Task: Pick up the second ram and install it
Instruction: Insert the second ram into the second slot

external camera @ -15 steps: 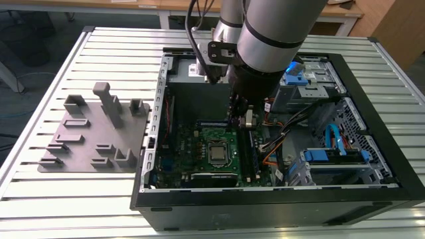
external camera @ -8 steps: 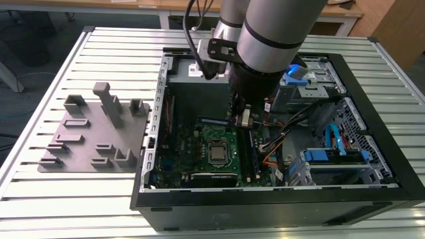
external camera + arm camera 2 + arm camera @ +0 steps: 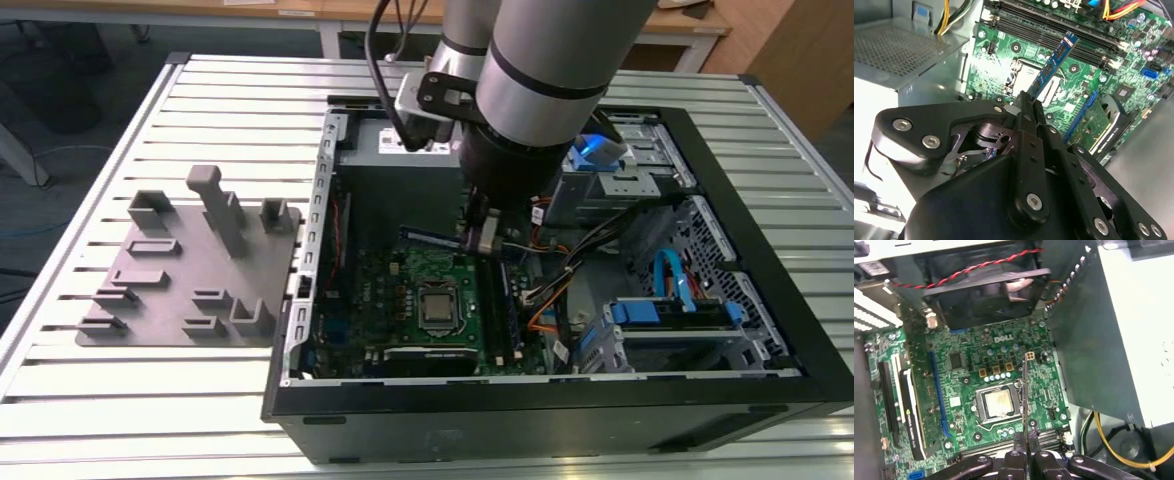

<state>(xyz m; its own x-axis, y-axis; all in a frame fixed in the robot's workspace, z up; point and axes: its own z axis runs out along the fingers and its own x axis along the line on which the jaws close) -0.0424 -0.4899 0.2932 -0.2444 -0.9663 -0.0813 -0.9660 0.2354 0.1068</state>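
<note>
Transport looks like your step in hand. The grey fixture plate lies by the bench edge on the exterior view's left. Beside it, inside the open computer case, the fingers are clamped on the second ram, held edge-on above the motherboard. Seating calls for squaring its edge with an empty one of the memory slots.

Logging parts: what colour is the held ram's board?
The second ram is blue, clearest in the second wrist view.
</note>
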